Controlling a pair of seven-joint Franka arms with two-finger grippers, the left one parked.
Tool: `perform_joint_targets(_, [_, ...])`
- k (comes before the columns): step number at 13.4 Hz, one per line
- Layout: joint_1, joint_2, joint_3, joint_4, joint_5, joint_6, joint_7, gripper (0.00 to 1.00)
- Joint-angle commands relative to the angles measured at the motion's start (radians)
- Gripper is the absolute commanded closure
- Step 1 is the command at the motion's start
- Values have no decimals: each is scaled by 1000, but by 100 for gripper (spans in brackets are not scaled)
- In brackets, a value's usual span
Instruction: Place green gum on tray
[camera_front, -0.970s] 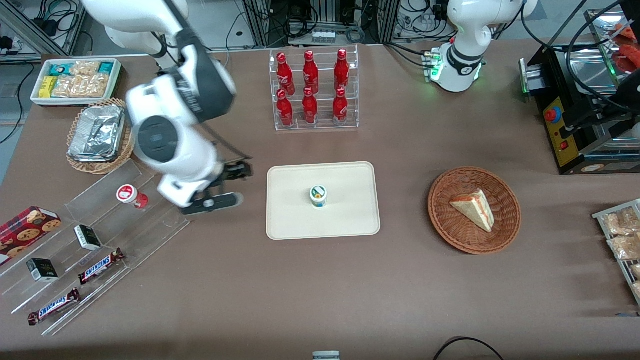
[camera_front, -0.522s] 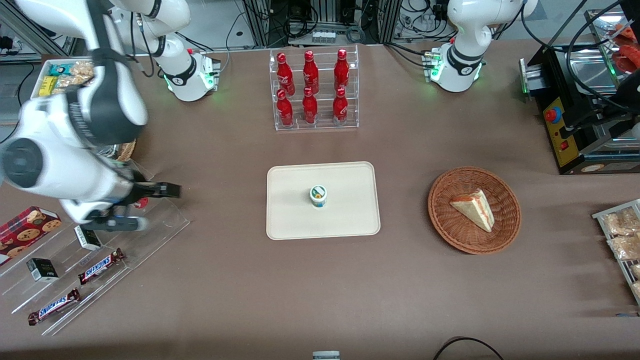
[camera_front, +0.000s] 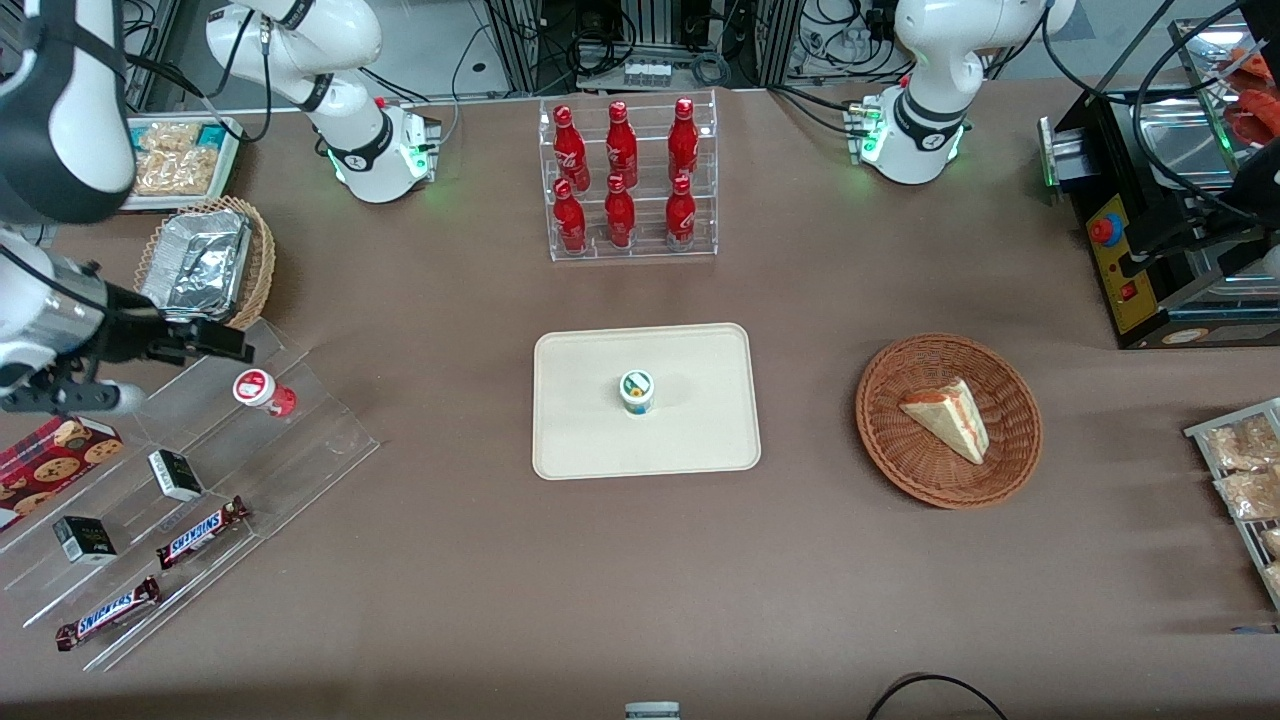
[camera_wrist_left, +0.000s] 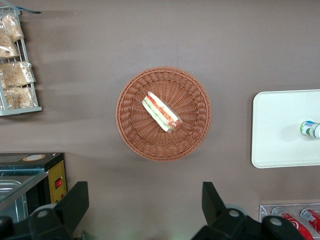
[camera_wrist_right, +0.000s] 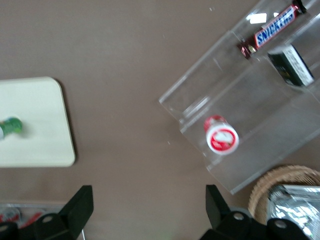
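Observation:
The green gum (camera_front: 637, 390) stands upright on the cream tray (camera_front: 700, 440) in the middle of the table, with nothing touching it. The right wrist view catches the green gum (camera_wrist_right: 10, 126) on the tray (camera_wrist_right: 40, 142); the left wrist view has the gum (camera_wrist_left: 311, 129) and the tray (camera_wrist_left: 280, 130) too. My right gripper (camera_front: 165, 370) hangs open and empty, high over the clear acrylic stand (camera_front: 300, 440) toward the working arm's end of the table, well apart from the tray. In its own view the gripper (camera_wrist_right: 147, 200) shows only bare table between its fingers.
A red-and-white lidded canister (camera_front: 255, 388) sits on the acrylic stand, with Snickers bars (camera_front: 200, 530) and small dark boxes nearer the camera. A foil-filled basket (camera_front: 200, 270), a rack of red bottles (camera_front: 625, 180) and a wicker basket with a sandwich (camera_front: 948, 420) also stand on the table.
My right arm has swung away from the tray toward the working arm's end of the table and risen. The gum has stayed put on the tray.

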Motion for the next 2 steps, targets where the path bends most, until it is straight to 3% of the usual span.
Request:
perform_joint_targets(1, [-19, -68, 14, -31, -46, -32, -29, 0])
perform_joint_targets(2, [-20, -70, 14, -21, -48, -56, -29, 0])
